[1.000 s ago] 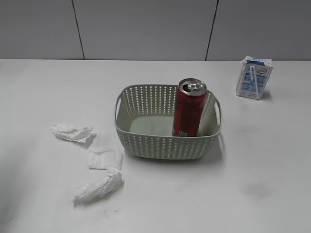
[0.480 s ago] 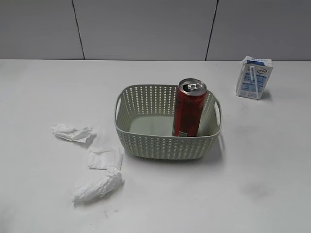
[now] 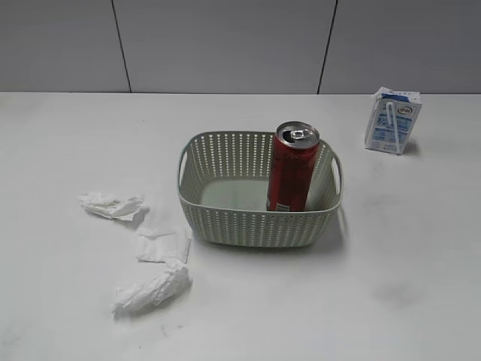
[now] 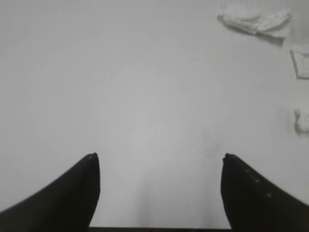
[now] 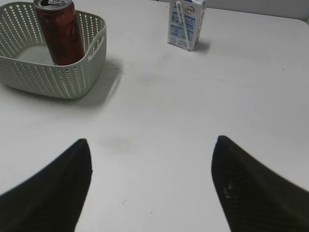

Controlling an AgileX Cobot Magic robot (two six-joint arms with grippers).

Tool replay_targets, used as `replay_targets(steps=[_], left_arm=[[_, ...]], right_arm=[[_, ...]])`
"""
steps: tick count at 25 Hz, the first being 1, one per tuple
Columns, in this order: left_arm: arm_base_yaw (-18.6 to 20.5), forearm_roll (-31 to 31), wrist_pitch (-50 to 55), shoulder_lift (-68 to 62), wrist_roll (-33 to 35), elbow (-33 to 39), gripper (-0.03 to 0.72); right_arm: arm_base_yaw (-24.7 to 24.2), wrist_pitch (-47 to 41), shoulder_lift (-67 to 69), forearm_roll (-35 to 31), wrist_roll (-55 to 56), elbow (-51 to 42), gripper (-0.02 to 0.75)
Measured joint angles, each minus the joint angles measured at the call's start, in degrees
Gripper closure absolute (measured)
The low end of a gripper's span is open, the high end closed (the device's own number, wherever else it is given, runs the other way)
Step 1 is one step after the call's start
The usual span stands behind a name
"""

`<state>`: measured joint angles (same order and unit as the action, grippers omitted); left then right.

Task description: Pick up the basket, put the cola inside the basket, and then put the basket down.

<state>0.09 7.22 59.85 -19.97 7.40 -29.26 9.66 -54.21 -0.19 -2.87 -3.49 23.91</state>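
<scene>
The white surface [image 3: 68, 316] had the basket [image 3: 259, 222] sitting flat mid-table, the cola [image 3: 293, 169] upright inside at its right end. My right end effector [image 5: 152, 154] was nearer, basket up-left of it; the left end effector [image 4: 159, 157] faced bare surface. Both spread wide, holding nothing.

We see the cola [image 3: 293, 169] standing in the basket [image 3: 255, 223] on the surface [image 3: 406, 263], tissues [image 3: 150, 289] left, carton [image 3: 392, 120] behind-right.

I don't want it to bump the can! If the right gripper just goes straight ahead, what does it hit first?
Probably nothing: the right gripper, open, points over bare table. The basket with the cola sits off to its left, the carton slightly right.
</scene>
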Motion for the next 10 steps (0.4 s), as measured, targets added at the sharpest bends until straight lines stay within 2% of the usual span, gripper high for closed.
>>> replay_targets(steps=[10], left_arm=[[0.0,0.0,0.06,14.04,-0.06,0.0,0.101]], right_arm=[[0.0,0.0,0.0,0.0,-0.05,0.0,0.155]])
